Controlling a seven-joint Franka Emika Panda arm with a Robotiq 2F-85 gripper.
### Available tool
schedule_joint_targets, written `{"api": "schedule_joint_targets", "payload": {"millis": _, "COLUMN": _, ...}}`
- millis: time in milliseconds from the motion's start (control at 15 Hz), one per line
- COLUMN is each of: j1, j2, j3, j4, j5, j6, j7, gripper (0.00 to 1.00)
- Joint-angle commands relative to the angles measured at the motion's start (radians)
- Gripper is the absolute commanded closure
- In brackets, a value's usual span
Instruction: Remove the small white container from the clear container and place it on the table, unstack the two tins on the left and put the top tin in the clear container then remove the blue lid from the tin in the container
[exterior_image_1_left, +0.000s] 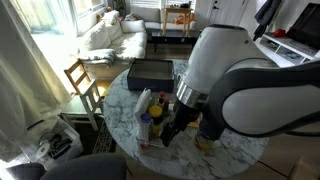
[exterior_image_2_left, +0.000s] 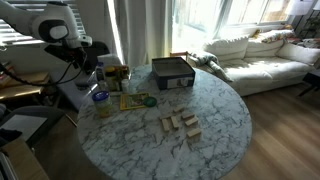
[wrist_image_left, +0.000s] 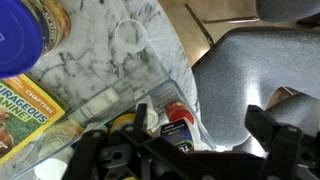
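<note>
Arm reaches down over the table (exterior_image_2_left: 222, 122) edge, gripper (exterior_image_1_left: 177, 127) pointing downward, jaws spread and empty. In an exterior view the blue-lidded tin (exterior_image_2_left: 100, 101) stands at the table's left, near a yellow book (exterior_image_2_left: 131, 101).

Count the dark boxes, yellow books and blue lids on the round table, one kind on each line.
dark rectangular box: 1
yellow book: 1
blue lid: 2
Total: 4
</note>
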Motion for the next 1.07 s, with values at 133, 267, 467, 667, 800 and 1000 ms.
{"api": "schedule_joint_targets", "payload": {"millis": 133, "j1": 0.011, "j2": 0.179, "j3": -0.032, "j4": 0.145, "j5": -0.134, "j6": 0.014, "j7": 0.03, "gripper": 0.0}}
{"api": "schedule_joint_targets", "payload": {"millis": 267, "j1": 0.015, "j2": 0.219, "j3": -0.045, "j4": 0.181, "j5": -0.165, "j6": 0.011, "j7": 0.032, "gripper": 0.0}}
{"api": "schedule_joint_targets", "payload": {"millis": 467, "j1": 0.02, "j2": 0.268, "j3": -0.059, "j4": 0.228, "j5": -0.19, "j6": 0.005, "j7": 0.031, "gripper": 0.04}}
{"api": "schedule_joint_targets", "payload": {"millis": 667, "j1": 0.022, "j2": 0.31, "j3": -0.063, "j4": 0.259, "j5": -0.191, "j6": 0.002, "j7": 0.03, "gripper": 0.18}}
{"api": "schedule_joint_targets", "payload": {"millis": 800, "j1": 0.029, "j2": 0.325, "j3": -0.071, "j4": 0.273, "j5": -0.2, "j6": -0.009, "j7": 0.04, "gripper": 0.28}}
{"api": "schedule_joint_targets", "payload": {"millis": 1000, "j1": 0.037, "j2": 0.342, "j3": -0.08, "j4": 0.287, "j5": -0.203, "j6": -0.01, "j7": 0.05, "gripper": 0.25}}
